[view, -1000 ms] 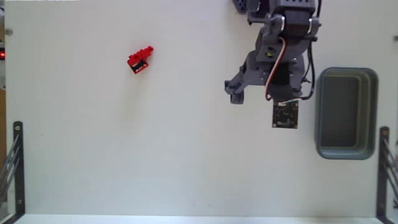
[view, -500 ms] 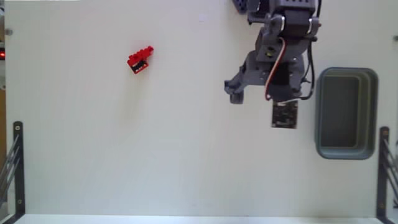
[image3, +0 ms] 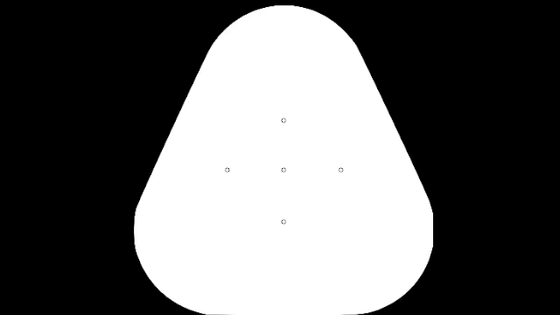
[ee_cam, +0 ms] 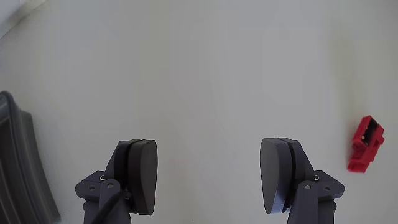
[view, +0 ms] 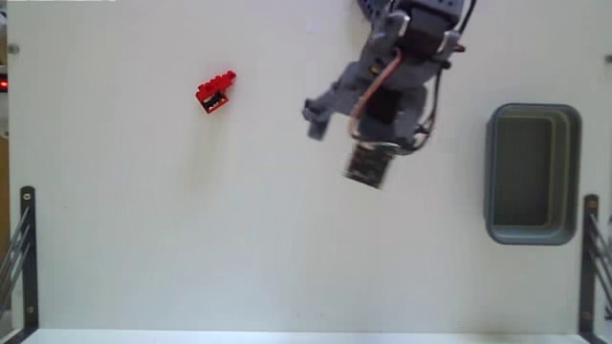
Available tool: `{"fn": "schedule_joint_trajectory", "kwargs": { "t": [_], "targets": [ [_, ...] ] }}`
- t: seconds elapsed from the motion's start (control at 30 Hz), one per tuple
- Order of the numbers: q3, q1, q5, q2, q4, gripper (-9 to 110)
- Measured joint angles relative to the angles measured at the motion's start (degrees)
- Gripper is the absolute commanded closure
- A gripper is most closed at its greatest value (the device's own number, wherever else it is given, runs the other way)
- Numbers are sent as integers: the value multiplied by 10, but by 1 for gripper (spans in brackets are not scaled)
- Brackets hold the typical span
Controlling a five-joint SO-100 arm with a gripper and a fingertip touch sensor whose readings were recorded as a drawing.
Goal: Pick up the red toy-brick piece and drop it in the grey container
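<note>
Red toy-brick piece (view: 215, 92) on tabletop (view: 191, 239), far from grey container (view: 532, 174): likely light, rigid, smooth plastic; best pinched across flat sides. End effector (ee_cam: 208, 171) spread wide, empty.

The table (view: 239, 239) is white and plain. On it lies the red toy-brick piece (view: 214, 92), well apart from the grey container (view: 532, 173), which stands on the table far to the right of the brick in the fixed view. In the wrist view the brick (ee_cam: 365, 142) lies at the right and the container (ee_cam: 18, 168) at the left edge.
</note>
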Motion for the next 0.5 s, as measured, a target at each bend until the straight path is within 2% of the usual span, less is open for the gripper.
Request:
{"fn": "schedule_joint_trajectory", "kwargs": {
  "t": [0.5],
  "targets": [
    [0, 143, -2, 0, 0, -9]
  ]
}}
